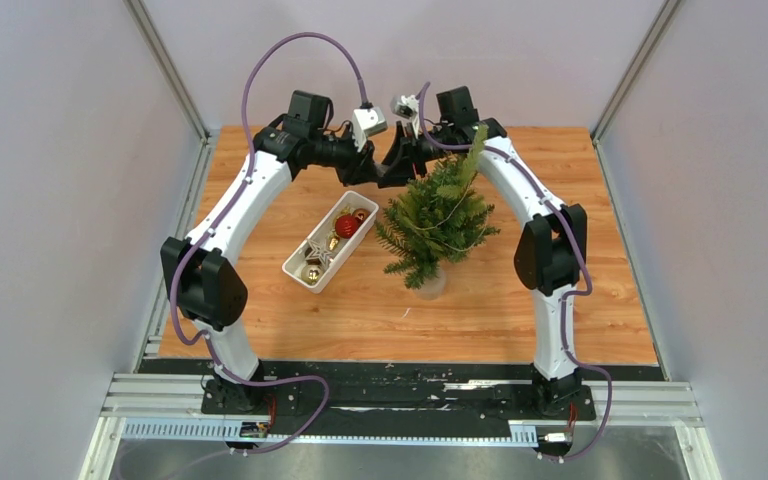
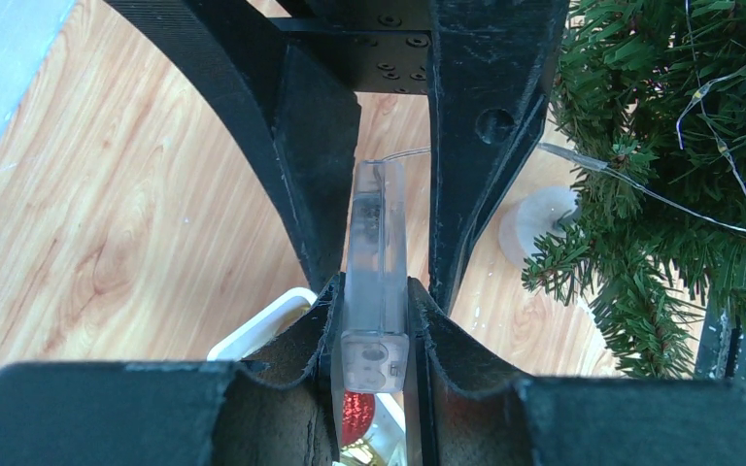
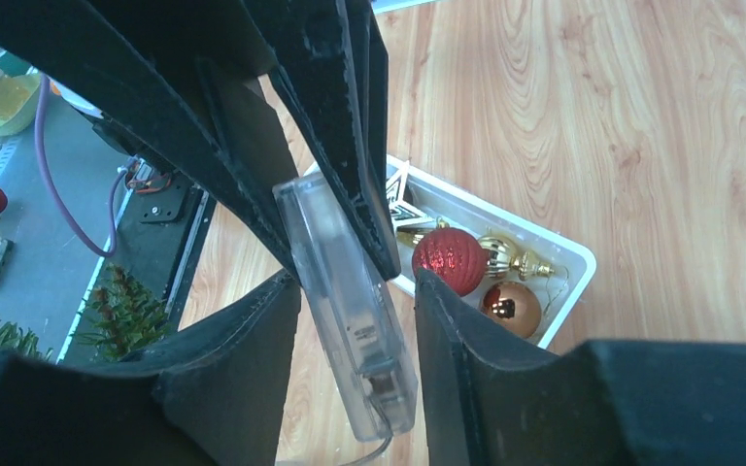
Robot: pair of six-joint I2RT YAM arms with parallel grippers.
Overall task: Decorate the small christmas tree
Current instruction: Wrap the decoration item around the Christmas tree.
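The small christmas tree (image 1: 438, 215) stands mid-table in a clear round base (image 1: 430, 283), with a thin light string (image 2: 641, 189) draped over its branches (image 2: 680, 146). My left gripper (image 1: 388, 172) (image 2: 374, 301) is shut on the string's clear plastic battery box (image 2: 377, 282), held in the air behind the tree. My right gripper (image 1: 412, 155) (image 3: 357, 291) faces it with its jaws open around the same box (image 3: 350, 311), and a gap shows on each side.
A white tray (image 1: 300, 270) (image 3: 573, 257) left of the tree holds a red ball (image 1: 347, 225) (image 3: 450, 259), a gold ball (image 3: 511, 307), a star and other ornaments. Grey walls close in the table on both sides.
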